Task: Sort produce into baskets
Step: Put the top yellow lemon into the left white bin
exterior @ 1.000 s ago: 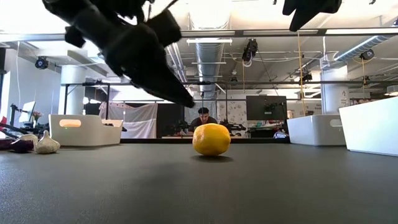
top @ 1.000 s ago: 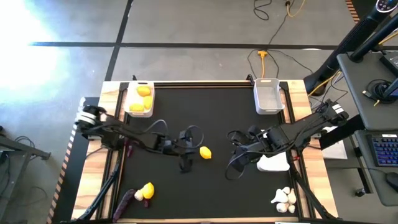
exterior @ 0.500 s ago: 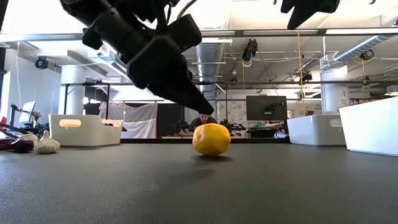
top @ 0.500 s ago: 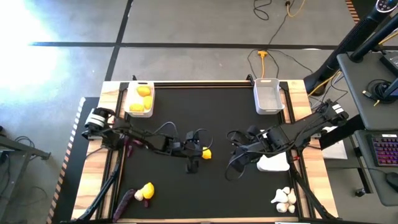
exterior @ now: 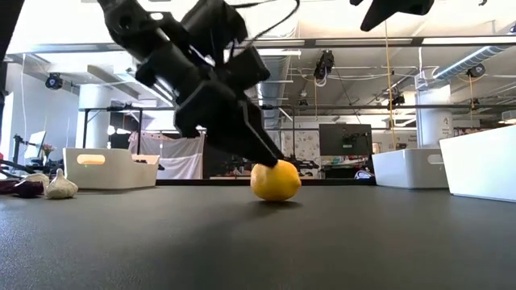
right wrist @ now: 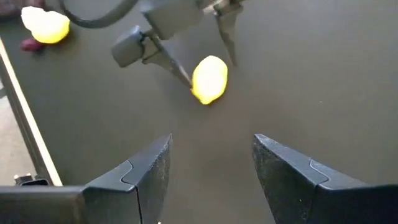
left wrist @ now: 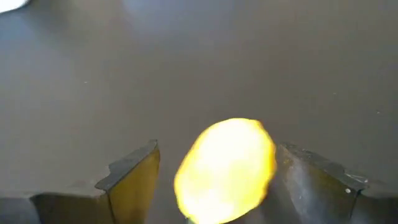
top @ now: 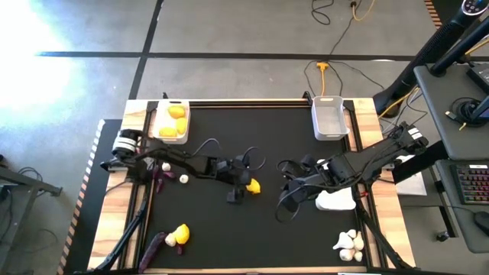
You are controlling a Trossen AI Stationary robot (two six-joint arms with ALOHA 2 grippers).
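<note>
From above, my desk (top: 275, 229) is a black mat with wooden edges. At its far left a white basket (top: 159, 130) already holds yellow fruit; nearer me on the left edge lie a purple eggplant piece (top: 153, 248) and another yellow fruit (top: 182, 232), with a small white item (top: 183, 179), maybe garlic, just right of the left arm's base. Over the last second my left gripper (top: 243, 183) has reached rightward across the mat and dropped until its jaws stand either side of the lone lemon (top: 254, 186) at mid-desk; before, it hung short of the fruit and higher. I read that as the approach being done and the pick ready to close. In the left wrist view the lemon (left wrist: 225, 171) sits between the two fingers (left wrist: 134, 177), jaws wide, a clear gap on one side and the fruit close to the other finger, so nothing is gripped yet. From table height, a fingertip is down at the lemon (exterior: 275, 180). Farther right, my right gripper (top: 293, 197) waits over the mat, jaws partly open and empty, facing the lemon. Beyond it stand an empty basket (top: 329, 118) at the far right, a second white bin (top: 337, 201) under the right arm, and garlic bulbs (top: 348, 244) at the near right.
</note>
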